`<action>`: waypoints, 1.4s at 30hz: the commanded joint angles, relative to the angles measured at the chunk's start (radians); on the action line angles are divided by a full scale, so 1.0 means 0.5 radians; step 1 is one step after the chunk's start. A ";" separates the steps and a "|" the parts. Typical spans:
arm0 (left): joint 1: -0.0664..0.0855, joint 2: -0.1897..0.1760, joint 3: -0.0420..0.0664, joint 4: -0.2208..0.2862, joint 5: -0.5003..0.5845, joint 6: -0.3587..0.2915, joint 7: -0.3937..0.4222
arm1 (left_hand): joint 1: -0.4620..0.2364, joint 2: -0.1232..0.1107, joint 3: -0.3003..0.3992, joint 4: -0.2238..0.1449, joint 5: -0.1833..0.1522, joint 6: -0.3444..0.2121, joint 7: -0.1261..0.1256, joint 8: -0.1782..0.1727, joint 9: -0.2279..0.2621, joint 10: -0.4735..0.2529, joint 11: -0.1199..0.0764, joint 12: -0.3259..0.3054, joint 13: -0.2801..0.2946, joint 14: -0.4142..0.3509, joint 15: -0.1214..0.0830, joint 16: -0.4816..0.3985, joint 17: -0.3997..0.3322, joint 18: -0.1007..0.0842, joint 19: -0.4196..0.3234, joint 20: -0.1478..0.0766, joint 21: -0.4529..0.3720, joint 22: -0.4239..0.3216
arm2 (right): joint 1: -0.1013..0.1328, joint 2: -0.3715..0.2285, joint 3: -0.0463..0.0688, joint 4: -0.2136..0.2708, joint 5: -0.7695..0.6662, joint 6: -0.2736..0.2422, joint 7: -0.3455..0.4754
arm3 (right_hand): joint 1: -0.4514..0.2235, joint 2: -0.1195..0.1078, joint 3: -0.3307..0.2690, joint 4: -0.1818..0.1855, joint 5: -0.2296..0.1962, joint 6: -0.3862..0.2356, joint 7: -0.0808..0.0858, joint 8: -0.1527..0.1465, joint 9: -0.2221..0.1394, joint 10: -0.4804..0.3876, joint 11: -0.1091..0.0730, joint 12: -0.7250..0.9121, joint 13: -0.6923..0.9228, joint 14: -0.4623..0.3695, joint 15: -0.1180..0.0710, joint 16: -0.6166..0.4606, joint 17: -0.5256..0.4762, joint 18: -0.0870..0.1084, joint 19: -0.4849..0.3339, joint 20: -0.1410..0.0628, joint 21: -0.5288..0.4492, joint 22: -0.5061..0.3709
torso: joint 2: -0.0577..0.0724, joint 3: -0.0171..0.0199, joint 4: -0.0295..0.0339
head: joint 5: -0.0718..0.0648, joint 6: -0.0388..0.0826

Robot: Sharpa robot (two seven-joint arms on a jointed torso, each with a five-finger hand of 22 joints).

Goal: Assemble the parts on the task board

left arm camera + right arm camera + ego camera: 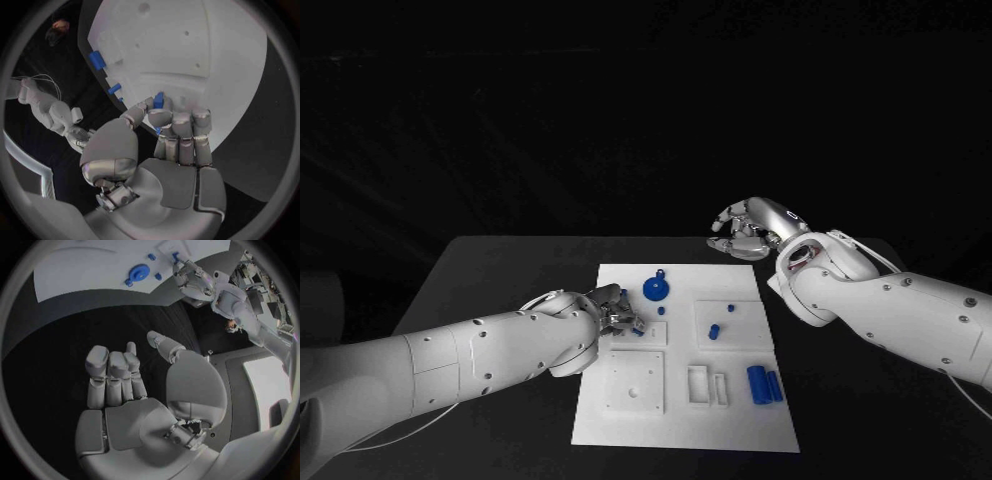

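Note:
The white task board (733,420) lies in the middle of the table. My left hand (607,308) rests over the board's left edge and pinches a small blue part (159,100) between thumb and fingers, close above the board (187,50). My right hand (753,228) hovers beyond the board's far right corner with its fingers loosely apart (119,385) and nothing in them. On the board are a round blue disc (656,290), several small blue pegs (730,307) (713,331) and blue cylinders (762,385) at the right.
White raised blocks and slots (635,382) stand on the near half of the board. Black table (502,270) runs along the left of the board, with a narrower strip on the right. The right wrist view also shows the disc (137,275) and my left hand (187,277).

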 commanded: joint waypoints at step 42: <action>-0.010 -0.002 -0.004 -0.007 0.030 0.160 -0.011 | -0.211 0.174 0.009 0.025 0.129 0.324 -0.210 0.042 0.454 -0.089 -0.079 0.137 -0.064 0.038 -0.116 0.125 -0.076 0.018 -0.010 -0.234 0.021 0.033 | 0.000 0.018 0.001 -0.016 -0.005 0.034 0.011 | 0.008 0.012 -0.012 0.016 0.060 0.017 0.010 -0.012 0.007 -0.015 0.001 -0.011 -0.006 0.012 -0.001 -0.012 0.006 0.218 0.002 -0.015 -0.016 0.006 | 0.000 0.0002 0.001 | 0.001 -0.012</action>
